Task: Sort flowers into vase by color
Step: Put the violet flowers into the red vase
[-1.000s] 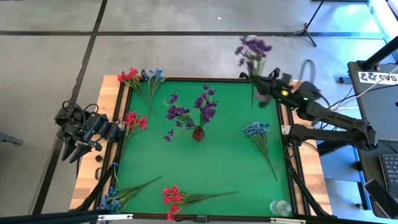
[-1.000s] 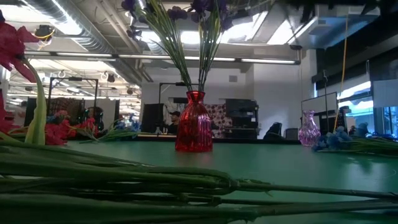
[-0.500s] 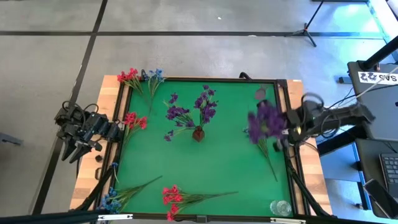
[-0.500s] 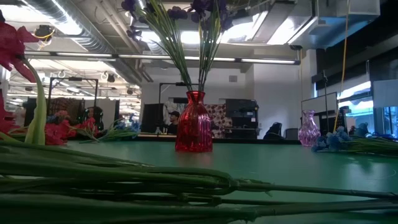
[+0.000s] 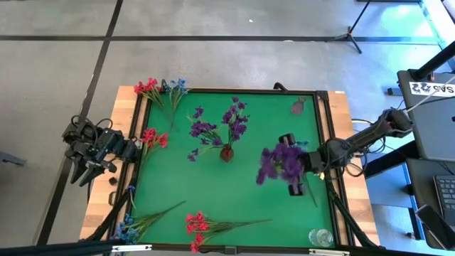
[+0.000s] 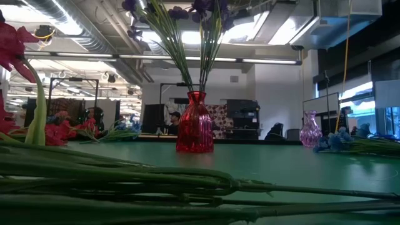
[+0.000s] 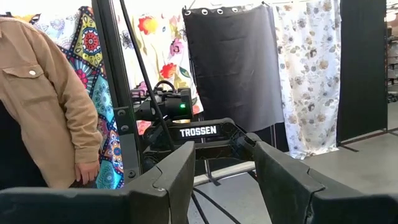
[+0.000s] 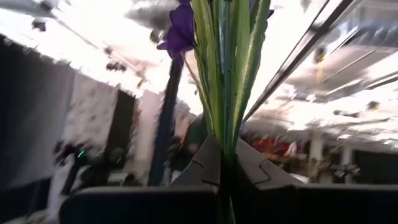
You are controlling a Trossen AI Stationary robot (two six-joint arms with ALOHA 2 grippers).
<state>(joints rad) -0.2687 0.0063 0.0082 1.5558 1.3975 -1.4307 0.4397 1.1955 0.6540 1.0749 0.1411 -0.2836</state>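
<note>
My right gripper (image 5: 294, 173) hovers over the right part of the green table, shut on a purple flower sprig (image 5: 279, 162); its stems and a blossom (image 8: 180, 28) fill the right wrist view. A red vase (image 5: 226, 153) (image 6: 195, 124) stands mid-table with purple sprigs (image 5: 234, 122) stuck in its mouth. Red sprigs (image 5: 199, 226), (image 5: 153, 136), (image 5: 147, 87) and blue sprigs (image 5: 176, 85), (image 5: 128, 227), (image 5: 295, 146) lie flat on the mat. My left gripper (image 7: 224, 180) waits open, off the table's left edge (image 5: 92, 151). My right gripper pinches the purple sprig's bundled green stems (image 8: 225, 127) between its two fingers, which close across them. The fingers point upward, and the stems rise past the fingertips with the blossoms above. The sprig is lifted clear of the table.
A pink glass vase (image 5: 297, 107) (image 6: 310, 129) stands near the far right corner and a clear glass vase (image 5: 320, 237) near the near right corner. A raised dark frame (image 5: 323, 131) borders the mat. Green stems (image 6: 187, 181) lie across the low view's foreground. A person (image 7: 43, 99) stands beyond the left arm.
My right gripper has carried the purple sprig from beyond the table's far right corner toward the near edge and then toward the left, ending over the mat's right part. The arm has swung round as it went, and the sprig has stayed held and clear of the table.
</note>
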